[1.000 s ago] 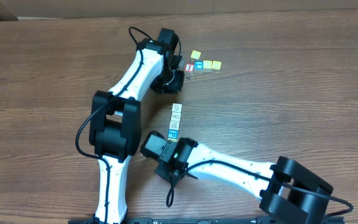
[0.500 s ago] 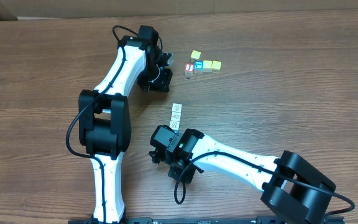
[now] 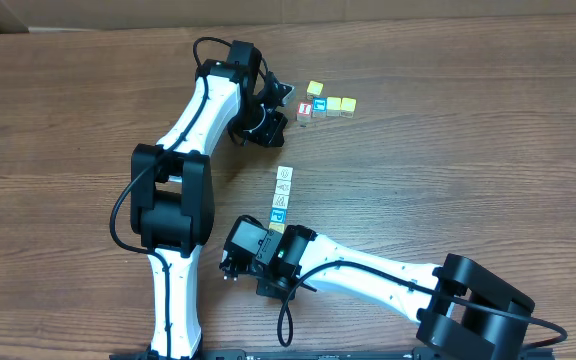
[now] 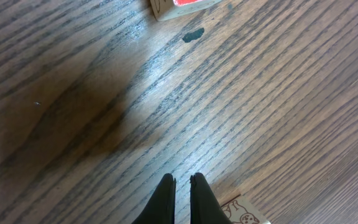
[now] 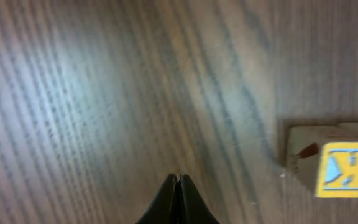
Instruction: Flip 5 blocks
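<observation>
left gripper (image 4: 182,177) n right gripper (image 5: 178,177) are both sitting clenched on nothing, row of five tiny wooden alphabet blocks (image 3: 281,195) is lying robot-side of the yellow/blue/red-lettered wooden cube cluster (image 3: 333,104), and w/ the left hovering just beside that cluster it's prob risking flipping the wrong cubes.

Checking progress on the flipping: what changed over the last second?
The left arm pulled back left from the cluster of cubes, then swung partway back toward it. The right arm slid its wrist left, uncovering the lower end of the row of blocks. Nothing was taken or released. Both pairs of jaws stayed shut and empty, and no block moved.
</observation>
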Controlling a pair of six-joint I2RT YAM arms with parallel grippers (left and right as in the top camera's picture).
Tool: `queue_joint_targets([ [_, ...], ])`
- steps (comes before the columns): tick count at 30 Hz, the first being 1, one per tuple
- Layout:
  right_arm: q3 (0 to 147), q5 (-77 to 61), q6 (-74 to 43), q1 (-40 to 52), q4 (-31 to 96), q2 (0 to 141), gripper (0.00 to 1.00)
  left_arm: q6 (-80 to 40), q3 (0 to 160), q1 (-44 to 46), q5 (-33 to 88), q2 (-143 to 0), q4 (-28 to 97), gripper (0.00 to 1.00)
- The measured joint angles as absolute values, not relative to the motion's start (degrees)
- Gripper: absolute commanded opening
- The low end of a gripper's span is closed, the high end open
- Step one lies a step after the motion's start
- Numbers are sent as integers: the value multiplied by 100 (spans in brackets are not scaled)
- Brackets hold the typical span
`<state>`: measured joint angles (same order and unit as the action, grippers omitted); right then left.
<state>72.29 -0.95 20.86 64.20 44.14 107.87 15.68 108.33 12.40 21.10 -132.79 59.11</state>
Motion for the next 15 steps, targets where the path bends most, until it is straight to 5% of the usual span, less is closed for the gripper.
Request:
queue_joint_targets([
  [15,7229,23,2108,6410,4112,11297,4,1673,10447,1240,2246,-13281,5725,4],
])
